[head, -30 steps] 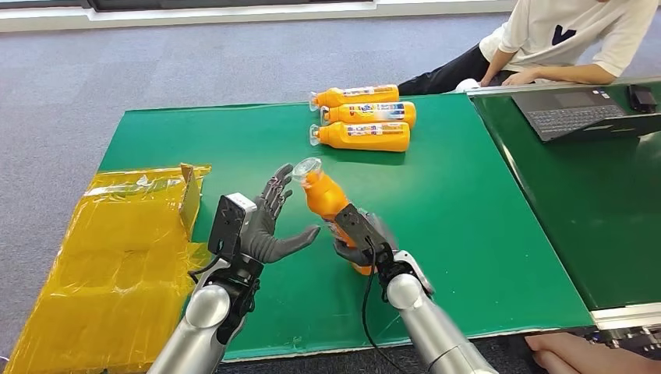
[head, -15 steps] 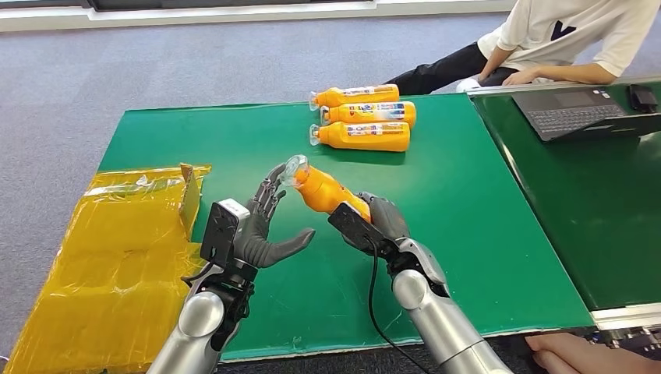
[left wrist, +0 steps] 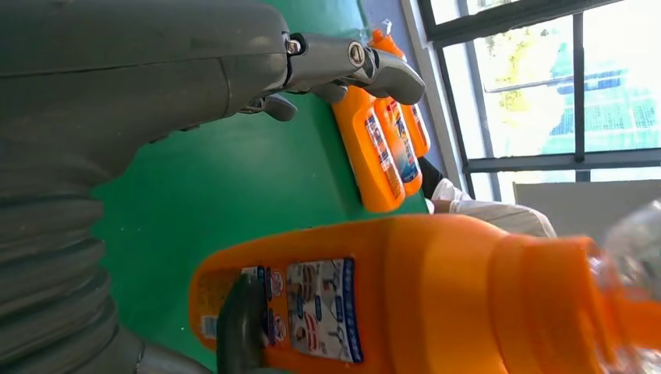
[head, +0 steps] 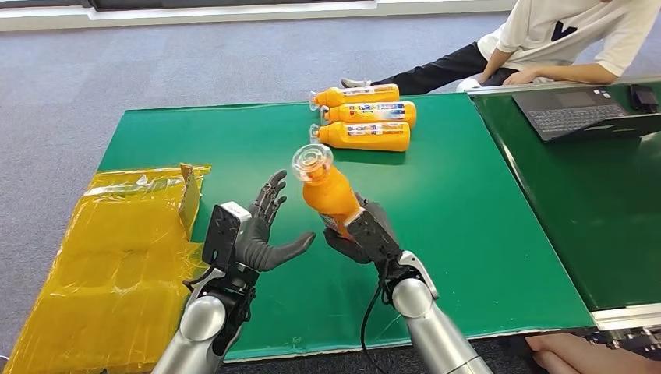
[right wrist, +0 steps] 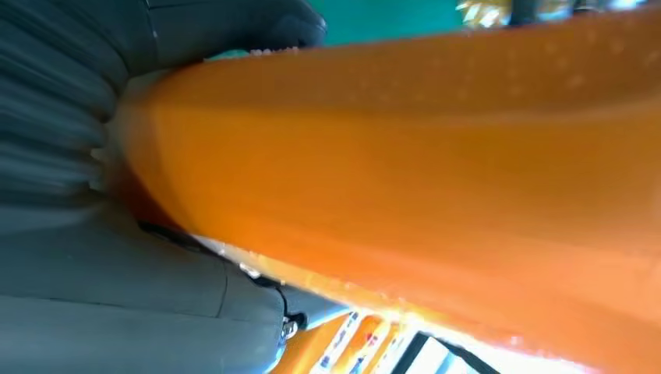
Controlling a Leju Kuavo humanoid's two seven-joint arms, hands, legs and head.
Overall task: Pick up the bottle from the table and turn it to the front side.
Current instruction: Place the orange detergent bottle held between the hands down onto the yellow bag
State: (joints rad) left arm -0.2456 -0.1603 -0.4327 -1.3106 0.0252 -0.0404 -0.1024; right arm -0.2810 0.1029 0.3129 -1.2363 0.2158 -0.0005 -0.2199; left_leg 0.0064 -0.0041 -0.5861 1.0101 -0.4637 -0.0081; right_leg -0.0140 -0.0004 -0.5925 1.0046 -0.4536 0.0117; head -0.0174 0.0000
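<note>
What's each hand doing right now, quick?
Left hand: open, fingers spread, holding nothing, beside the bottle.
Right hand: gripping the orange bottle's lower body, cap end up.

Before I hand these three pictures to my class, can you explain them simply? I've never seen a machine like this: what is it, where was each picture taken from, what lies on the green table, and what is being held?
This is a humanoid robot with two silver arms. The wide picture comes from a camera high on its body, looking down. The other two come from cameras at its wrists, so they look sideways and very close.

The right robot hand grips an orange bottle, lifted off the green table, clear cap toward the camera. The left robot hand is spread open beside it, holding nothing. In the left wrist view the bottle's label shows.

Three more orange bottles lie side by side at the far edge. A yellow plastic sheet lies at the left. A person sits by a laptop on the neighbouring table.
</note>
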